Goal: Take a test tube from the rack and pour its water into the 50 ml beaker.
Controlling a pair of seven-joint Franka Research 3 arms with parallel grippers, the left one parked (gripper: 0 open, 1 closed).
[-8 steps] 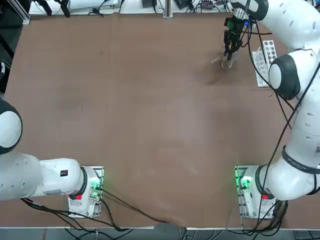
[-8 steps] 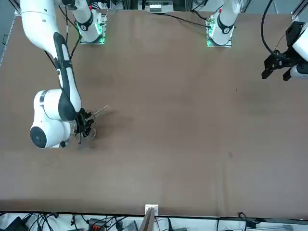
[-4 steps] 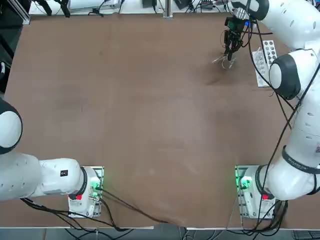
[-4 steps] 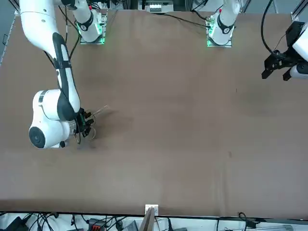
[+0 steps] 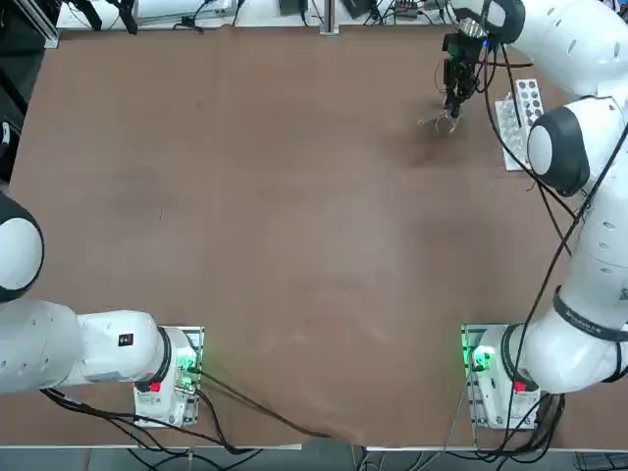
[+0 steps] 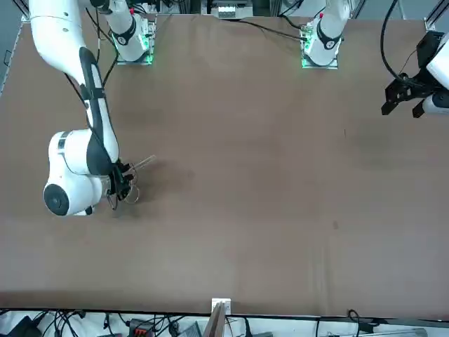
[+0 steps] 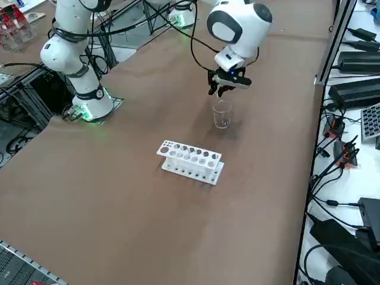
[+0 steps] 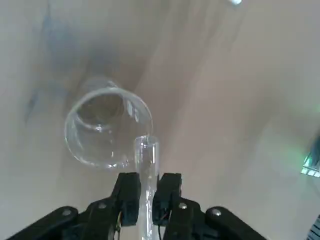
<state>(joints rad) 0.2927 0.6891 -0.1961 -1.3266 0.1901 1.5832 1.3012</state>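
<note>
Honestly nothing readable anywhere here: no labels, brand names, numbers or signs I can make out on anything in these views.

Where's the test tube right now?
In the right wrist view, the test tube is clamped in the right gripper, its open end at the rim of the 50 ml beaker.
</note>
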